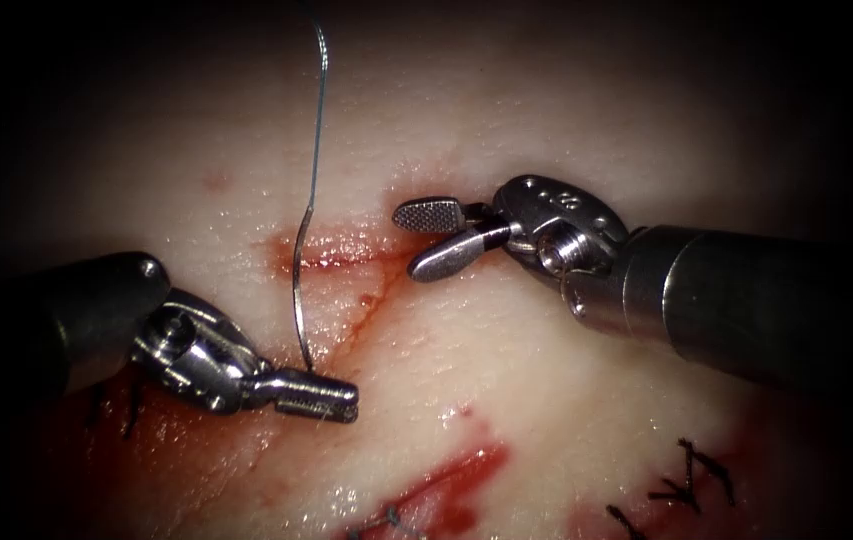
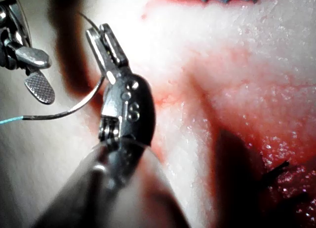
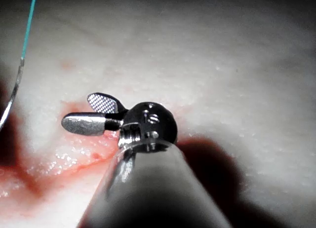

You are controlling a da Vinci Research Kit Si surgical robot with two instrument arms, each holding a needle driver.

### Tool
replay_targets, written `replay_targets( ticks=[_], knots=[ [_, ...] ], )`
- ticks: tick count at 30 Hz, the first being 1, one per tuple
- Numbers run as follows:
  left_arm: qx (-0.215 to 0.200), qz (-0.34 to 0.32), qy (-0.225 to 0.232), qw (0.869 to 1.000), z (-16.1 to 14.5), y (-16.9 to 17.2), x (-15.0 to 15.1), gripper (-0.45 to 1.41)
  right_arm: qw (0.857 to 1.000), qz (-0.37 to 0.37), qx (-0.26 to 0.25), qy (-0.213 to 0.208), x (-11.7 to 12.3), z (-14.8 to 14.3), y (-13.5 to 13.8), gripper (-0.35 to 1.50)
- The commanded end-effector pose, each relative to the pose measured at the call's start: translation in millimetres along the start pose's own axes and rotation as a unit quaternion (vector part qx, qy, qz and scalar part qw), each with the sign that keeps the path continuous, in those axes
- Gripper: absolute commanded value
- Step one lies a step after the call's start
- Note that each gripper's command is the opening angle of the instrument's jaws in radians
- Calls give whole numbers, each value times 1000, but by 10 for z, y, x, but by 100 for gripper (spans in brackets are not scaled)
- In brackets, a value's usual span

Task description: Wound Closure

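Note:
My left tool (image 1: pixel 346 392) comes in from the left, its jaws shut on the curved needle (image 1: pixel 298 290) close to its pointed end. The needle is out of the tissue and rises over the left end of the cut (image 1: pixel 341 258). Thread (image 1: pixel 320 80) runs on from the needle's tail toward the top of the endoscope view. The left tool (image 2: pixel 101 36) grips the needle (image 2: pixel 74 108), which passes into teal thread (image 2: pixel 10 120). My right tool (image 1: pixel 408 242) hovers at the cut's right end, jaws open and holding nothing. Its open jaws (image 3: pixel 76 110) hang over the red cut (image 3: pixel 74 156).
The pale tissue (image 1: pixel 566 120) carries red fluid around the cut. A second red cut with blue stitches (image 1: pixel 416 500) lies at the front. Dark stitches (image 1: pixel 691 478) sit at the front right and more (image 1: pixel 128 412) under the left tool's shaft.

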State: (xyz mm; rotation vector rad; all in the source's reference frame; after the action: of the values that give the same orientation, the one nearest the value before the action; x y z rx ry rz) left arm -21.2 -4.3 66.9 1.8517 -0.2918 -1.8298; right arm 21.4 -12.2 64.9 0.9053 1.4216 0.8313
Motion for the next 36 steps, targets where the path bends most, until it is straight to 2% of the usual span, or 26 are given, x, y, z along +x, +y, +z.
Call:
replay_targets(
  ticks=[1, 4, 5, 9, 11, 13, 14, 19, 22, 24, 29, 36],
  knots=[
    [0, 2, 0, 1000, 4, -5, -8, -45, 1000, -1, 1, 0, 3, 9, 6, 98],
    [0, 2, 0, 1000, 4, -5, -8, -45, 1000, 16, -3, 2, 3, 9, 6, 99],
    [0, 2, 0, 1000, 4, -5, -8, -45, 999, 36, -8, 5, 2, 10, 5, 91],
    [0, 2, 0, 1000, 4, -5, -8, -45, 993, 117, -12, 8, 1, 13, 3, 84],
    [0, 2, 0, 1000, 4, -5, -8, -45, 994, 108, -5, 3, 0, 13, 2, 72],
    [0, 2, 0, 1000, 4, -5, -8, -45, 998, 61, -6, 3, 0, 14, 2, 62],
    [0, 2, 0, 1000, 4, -5, -8, -45, 999, 31, -6, 5, 0, 16, 2, 66],
    [4, 1, -4, 1000, 5, -5, -8, -45, 1000, 24, 2, 3, -4, 31, 0, 83],
    [10, -3, -34, 999, 9, -6, -8, -45, 1000, 23, 4, 10, -6, 41, -3, 103],
    [16, -5, -63, 998, 12, -6, -9, -45, 999, 23, 12, 19, -7, 47, -4, 108],
    [19, -11, -73, 997, 13, -8, -10, -45, 999, 29, 27, 31, -7, 56, -8, 106],
    [7, 5, -46, 999, 14, -1, -12, -45, 995, 70, 43, 57, 0, 56, -6, 91]
  ],
)
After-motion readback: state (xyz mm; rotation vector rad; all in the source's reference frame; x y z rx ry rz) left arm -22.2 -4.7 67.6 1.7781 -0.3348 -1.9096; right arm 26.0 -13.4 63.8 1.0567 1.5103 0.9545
